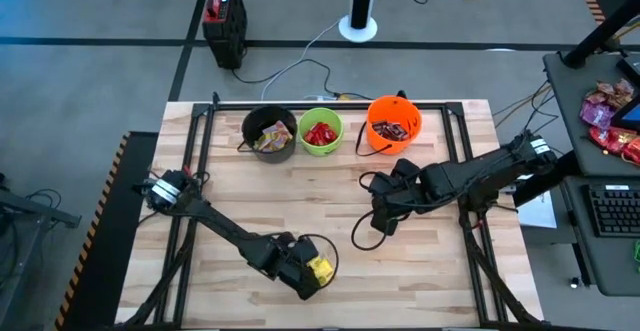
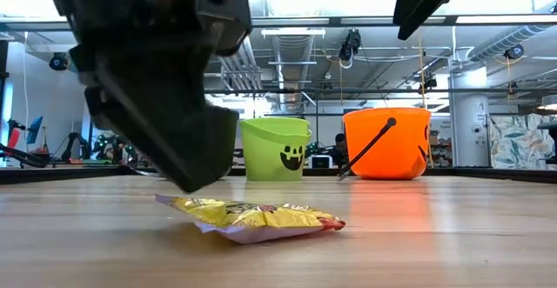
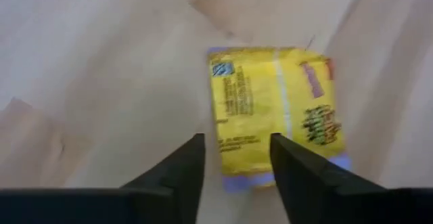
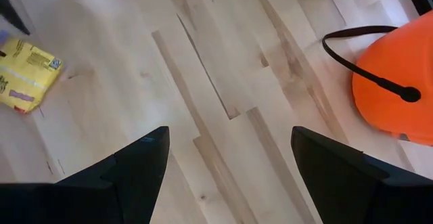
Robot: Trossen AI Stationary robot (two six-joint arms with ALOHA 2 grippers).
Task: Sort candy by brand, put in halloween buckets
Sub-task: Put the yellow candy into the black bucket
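Near table front | left hand [image 3: 233,160] apart over yellow packet [image 3: 274,112], edge hidden | right hand [image 4: 230,160] apart

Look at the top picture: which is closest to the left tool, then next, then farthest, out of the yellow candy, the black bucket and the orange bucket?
1. Yellow candy: right at the left tool, near the table's front edge.
2. Black bucket: far edge, leftmost bucket.
3. Orange bucket: far edge, rightmost bucket.

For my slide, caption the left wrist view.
Left tool open above a yellow candy packet lying flat on the wooden table.
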